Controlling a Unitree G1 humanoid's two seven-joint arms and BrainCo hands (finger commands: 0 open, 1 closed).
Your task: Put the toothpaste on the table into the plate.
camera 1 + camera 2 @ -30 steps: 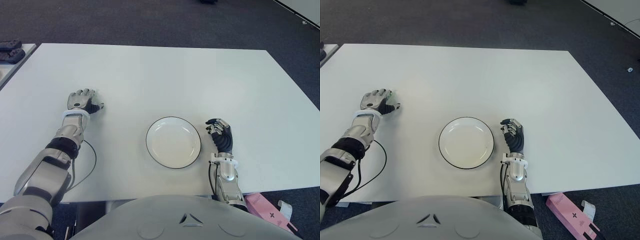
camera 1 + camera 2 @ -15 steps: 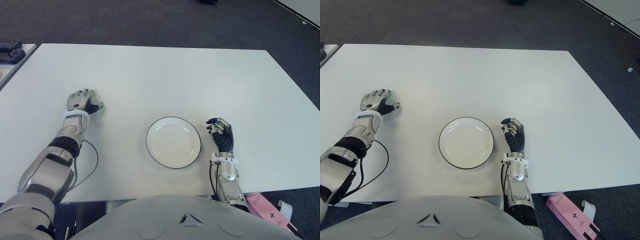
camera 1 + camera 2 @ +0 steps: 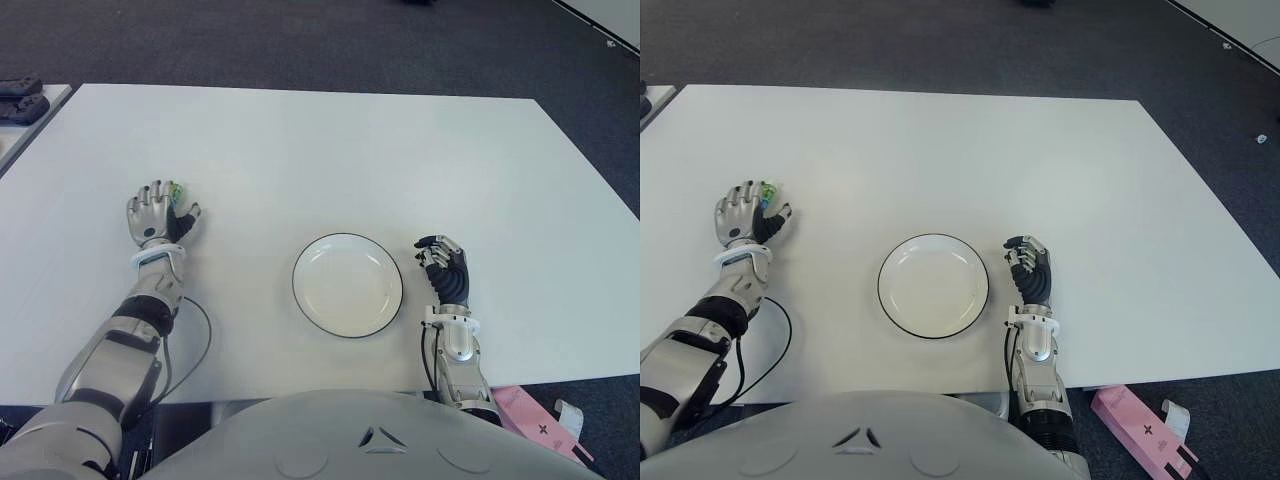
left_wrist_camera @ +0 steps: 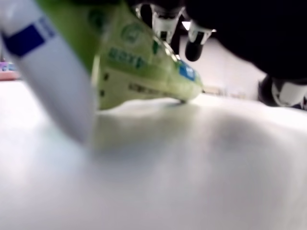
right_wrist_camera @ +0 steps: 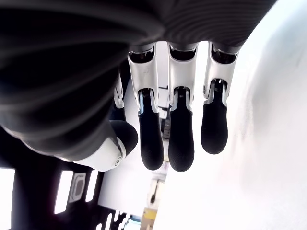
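The toothpaste point(image 4: 144, 67) is a green and white tube with a blue patch. In the left wrist view it is tilted under my palm, its green end touching the white table point(image 3: 350, 150). My left hand point(image 3: 155, 212) is at the table's left side with its fingers point(image 4: 160, 21) open over the tube. Only a green sliver of the toothpaste point(image 3: 178, 190) shows beside the thumb from above. The white plate point(image 3: 294, 285) with a thin black rim lies near the front middle and holds nothing. My right hand point(image 3: 443, 265) shows just right of the plate, fingers point(image 5: 181, 139) relaxed and holding nothing.
A black cable point(image 3: 197, 340) loops on the table beside my left forearm. Dark objects point(image 3: 20, 100) lie on a second table at the far left. A pink box point(image 3: 530, 415) sits on the floor past the front right edge.
My left hand has turned so its fingers point away from me and has shifted slightly left and nearer. More of the green tube now shows beside the thumb. The right hand has not moved.
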